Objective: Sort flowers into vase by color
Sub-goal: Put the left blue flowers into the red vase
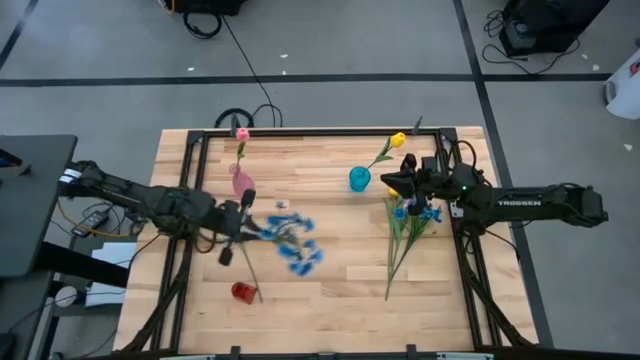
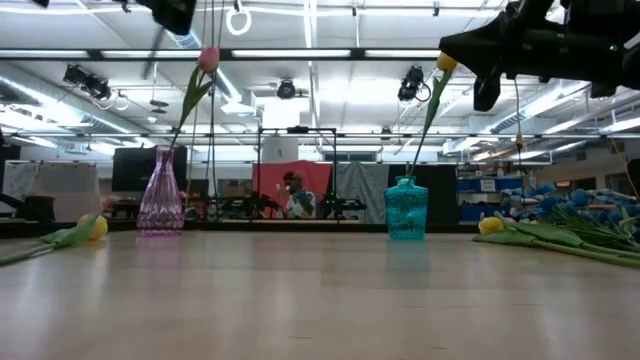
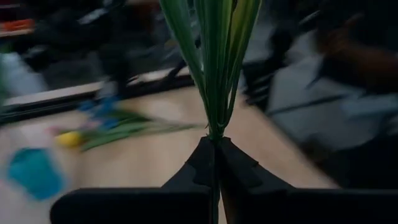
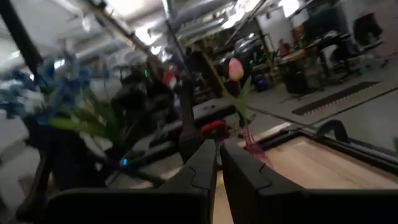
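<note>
Your blue spray (image 1: 296,240) hangs over mid-counter (image 1: 330,290), stems running back into the left gripper (image 1: 237,222), fingers clamped on them. The red vase (image 1: 243,291) sits just nearer you. The right gripper (image 1: 397,182) hovers nearly closed, empty.

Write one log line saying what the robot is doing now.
left gripper: shut on blue flower spray | right gripper: empty, near teal vase

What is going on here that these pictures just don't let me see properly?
- Blue spray: the left gripper is shut on its stems; the left wrist view cuts the blossoms off.
- Red vase: small in the high view, outside the low view.
- Flowers lying by the right arm: their count is unclear, overlapped from above and smeared in the low view.
- Right gripper: holding nothing visible.
</note>
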